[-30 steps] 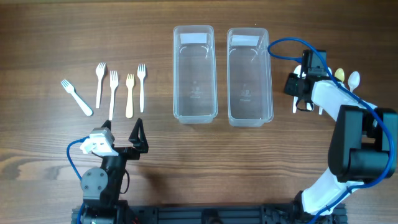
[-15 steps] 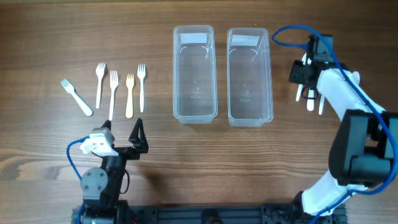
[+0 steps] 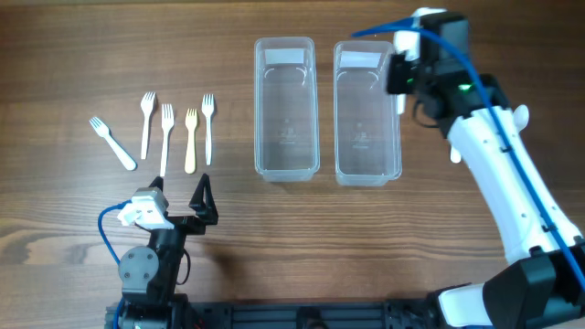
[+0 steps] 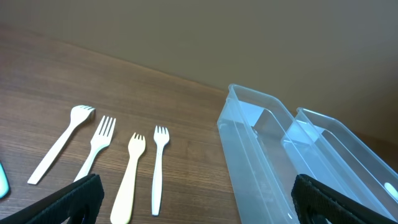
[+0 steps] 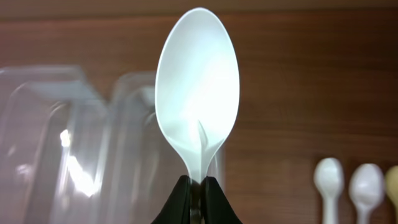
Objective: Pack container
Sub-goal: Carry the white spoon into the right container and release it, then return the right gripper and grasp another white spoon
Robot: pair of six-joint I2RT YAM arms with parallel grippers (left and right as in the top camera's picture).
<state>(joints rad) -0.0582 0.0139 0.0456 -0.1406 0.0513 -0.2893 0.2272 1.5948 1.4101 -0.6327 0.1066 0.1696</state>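
Two clear, empty plastic containers stand side by side at the back middle, the left container and the right container. Several white and cream forks lie in a row at the left. My right gripper is shut on a white spoon and holds it raised over the far right part of the right container. My left gripper is open and empty near the front left, below the forks. The forks and both containers also show in the left wrist view.
More spoons lie on the table right of the containers, partly hidden under my right arm. They also show in the right wrist view. The table is brown wood.
My right gripper has lifted off the spoon row and swung left and back with the white spoon, reaching over the right container. The left arm has not moved.
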